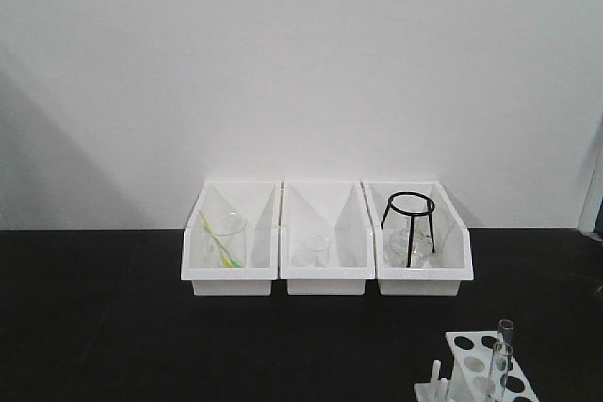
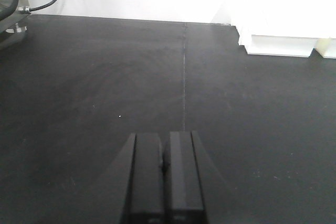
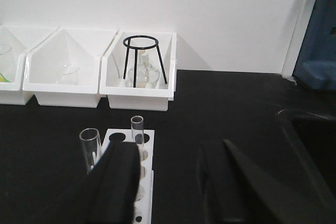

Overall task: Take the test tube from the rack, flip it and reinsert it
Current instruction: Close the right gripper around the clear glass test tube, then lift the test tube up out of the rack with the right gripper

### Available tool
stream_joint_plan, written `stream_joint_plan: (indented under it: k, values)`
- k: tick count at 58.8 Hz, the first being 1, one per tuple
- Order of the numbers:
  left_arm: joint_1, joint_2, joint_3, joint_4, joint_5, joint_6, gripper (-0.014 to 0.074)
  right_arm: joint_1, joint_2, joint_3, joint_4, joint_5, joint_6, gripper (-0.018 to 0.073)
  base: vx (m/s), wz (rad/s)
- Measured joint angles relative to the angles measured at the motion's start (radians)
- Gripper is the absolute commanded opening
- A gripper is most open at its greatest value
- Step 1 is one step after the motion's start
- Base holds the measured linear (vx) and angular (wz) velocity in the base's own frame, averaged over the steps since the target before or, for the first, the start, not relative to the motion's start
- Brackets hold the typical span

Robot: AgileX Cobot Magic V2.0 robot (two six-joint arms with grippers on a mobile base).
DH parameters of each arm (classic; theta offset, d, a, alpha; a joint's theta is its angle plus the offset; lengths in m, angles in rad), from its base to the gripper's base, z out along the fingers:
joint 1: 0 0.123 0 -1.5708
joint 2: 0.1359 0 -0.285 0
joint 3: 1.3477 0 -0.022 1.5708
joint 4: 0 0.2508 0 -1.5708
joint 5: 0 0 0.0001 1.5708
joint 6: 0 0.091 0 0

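You have one rack (image 3: 148,145) at the near right of the black table (image 2: 105,77). Two test tubes stand upright in it: the far test tube (image 3: 137,128) sits in a hole near the back row, and the near test tube (image 3: 90,149) rises at the rack's left side. Both stick up above the top plate.

Your right gripper (image 3: 167,148) is spread wide and holds nothing. Its left finger (image 3: 118,182) covers the front of the rack, beside the near tube. Your left gripper (image 2: 165,140) has its fingers pressed together with nothing between them, low over bare table.

Three white bins line the wall. The left bin (image 1: 231,275) holds one beaker (image 1: 223,237), the middle bin (image 1: 327,280) holds one small beaker (image 1: 316,249), and the right bin (image 1: 424,280) holds one black tripod (image 3: 134,66) and one flask (image 3: 144,74).
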Motion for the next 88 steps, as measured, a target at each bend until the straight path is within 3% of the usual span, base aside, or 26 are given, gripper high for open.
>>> stream_joint_plan:
  k: [14,26,36,59,76,88]
  values:
    - [0.000,0.000,0.000,0.000,0.000,0.000,-0.0006,0.000,0.111,0.045,0.072,-0.061,0.013,0.0509,0.00,0.00]
    - [0.000,0.000,0.000,0.000,0.000,0.000,-0.0006,0.000,0.236,0.102,0.051,-0.250,0.004,0.0509,0.00,0.00]
    - [0.000,0.000,0.000,0.000,0.000,0.000,-0.0006,0.000,0.363,0.119,-0.039,-0.375,0.028,0.0509,0.00,0.00]
    - [0.000,0.000,0.000,0.000,0.000,0.000,-0.0006,0.000,0.611,0.119,-0.372,-0.653,0.265,0.0509,0.00,0.00]
    - [0.000,0.000,0.000,0.000,0.000,0.000,-0.0006,0.000,0.821,0.096,-0.388,-0.943,0.233,0.0509,0.00,0.00]
    - [0.000,0.000,0.000,0.000,0.000,0.000,-0.0006,0.000,0.953,0.014,-0.381,-1.003,0.210,0.0497,0.00,0.00]
